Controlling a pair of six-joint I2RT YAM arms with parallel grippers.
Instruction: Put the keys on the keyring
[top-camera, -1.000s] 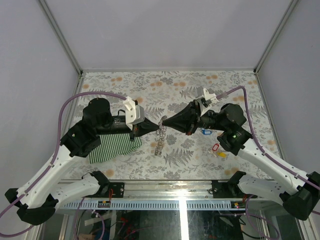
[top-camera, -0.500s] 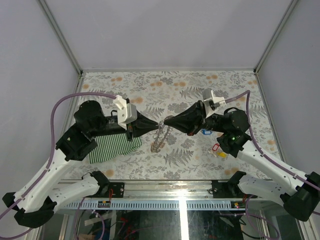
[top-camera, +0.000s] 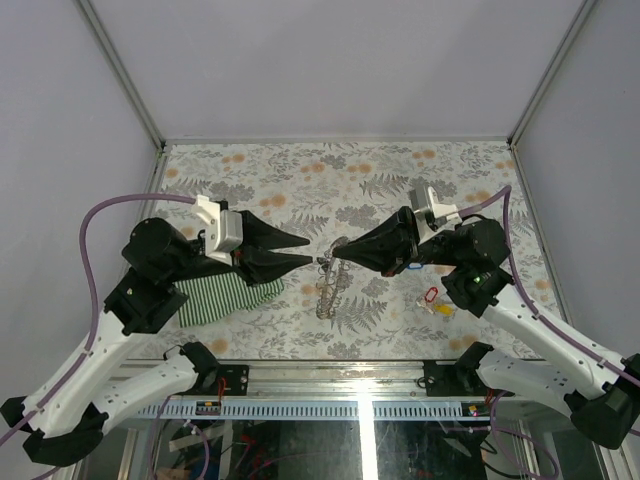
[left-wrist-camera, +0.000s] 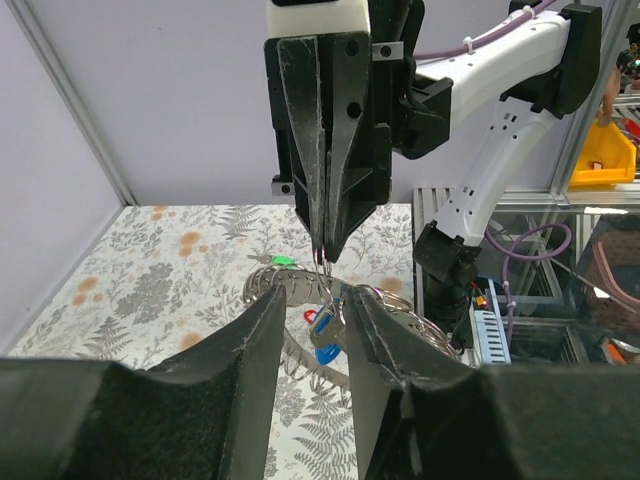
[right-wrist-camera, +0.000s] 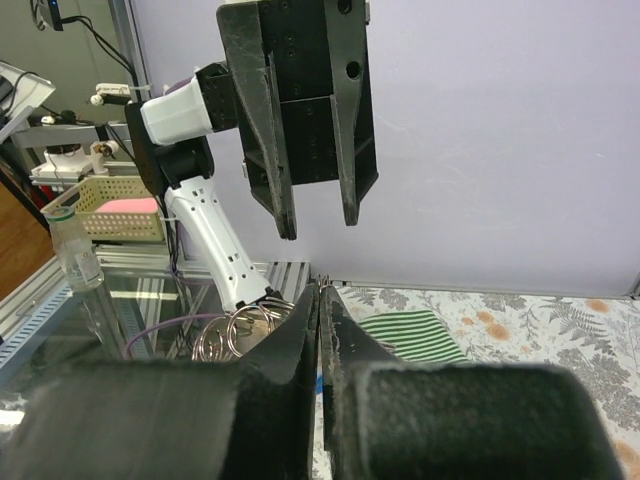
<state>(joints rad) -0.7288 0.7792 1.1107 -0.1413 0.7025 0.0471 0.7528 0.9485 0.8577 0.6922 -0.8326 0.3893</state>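
Observation:
The keyring (top-camera: 328, 290), a floppy silvery loop, hangs from my shut right gripper (top-camera: 333, 260) high over the table's middle. My left gripper (top-camera: 308, 250) is open just left of it and touches nothing. In the left wrist view my open left gripper (left-wrist-camera: 313, 295) faces the right gripper (left-wrist-camera: 325, 255). The keyring (left-wrist-camera: 275, 285) hangs below it, with a blue key tag (left-wrist-camera: 326, 352) seen close against the ring. A red key (top-camera: 430, 295), a yellow key (top-camera: 443, 310) and a blue key (top-camera: 410, 264) lie under the right arm. The right wrist view shows the right gripper (right-wrist-camera: 321, 288) shut, ring coils (right-wrist-camera: 235, 325) beside it.
A green striped cloth (top-camera: 225, 295) lies on the floral table under the left arm and also shows in the right wrist view (right-wrist-camera: 410, 335). A green tag (left-wrist-camera: 284, 260) shows behind the ring. Grey walls enclose the table on three sides.
My left gripper has opened, let go of the keyring and drawn back to the left. The keyring now hangs from the right gripper alone and droops lower.

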